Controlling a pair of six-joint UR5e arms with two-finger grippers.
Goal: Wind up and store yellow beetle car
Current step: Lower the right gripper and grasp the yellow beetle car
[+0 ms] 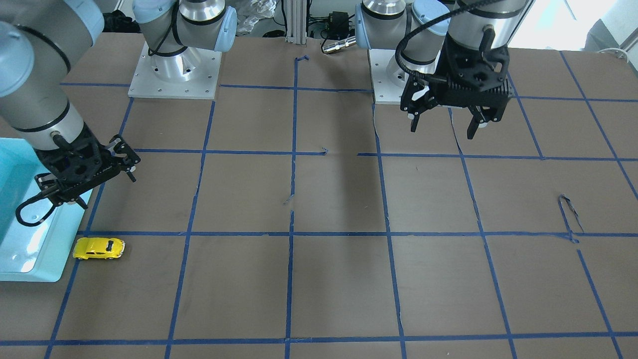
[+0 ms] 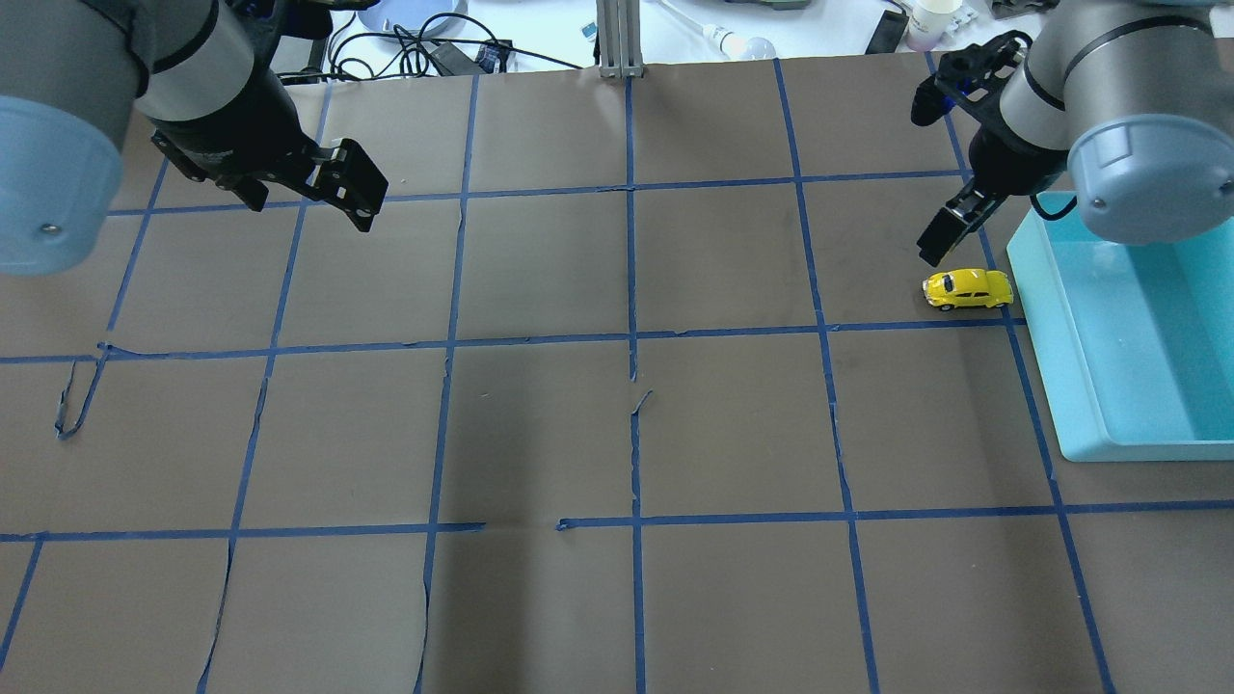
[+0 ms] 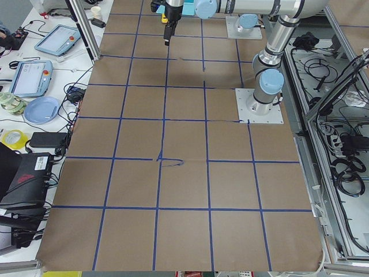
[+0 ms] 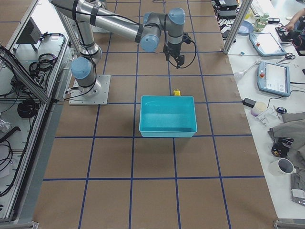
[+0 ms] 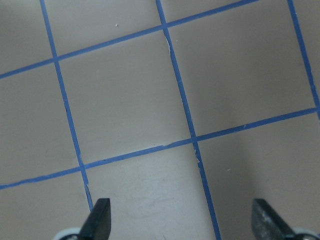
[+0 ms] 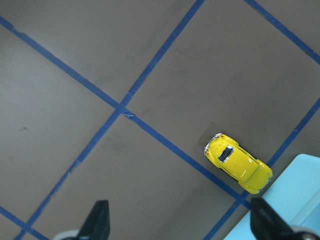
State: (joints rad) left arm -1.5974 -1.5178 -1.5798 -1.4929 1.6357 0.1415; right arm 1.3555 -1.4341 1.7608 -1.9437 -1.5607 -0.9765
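Note:
The yellow beetle car (image 2: 968, 289) stands on its wheels on the brown table, on a blue tape line just beside the teal bin's (image 2: 1070, 386) far corner. It also shows in the front view (image 1: 98, 248), the right side view (image 4: 177, 92) and the right wrist view (image 6: 238, 162). My right gripper (image 6: 181, 225) is open and empty; it hovers above the table close to the car (image 2: 943, 236), and the car lies ahead and to the right of its fingers. My left gripper (image 1: 442, 130) is open and empty, raised over bare table near its base (image 5: 182, 220).
The teal bin (image 1: 30, 249) is empty inside and takes up the table's right end. Blue tape lines grid the brown paper; some tape is torn and curled (image 2: 77, 395). The arm bases (image 1: 174, 75) stand at the robot's edge. Cables and cups (image 2: 930, 19) lie beyond the far edge.

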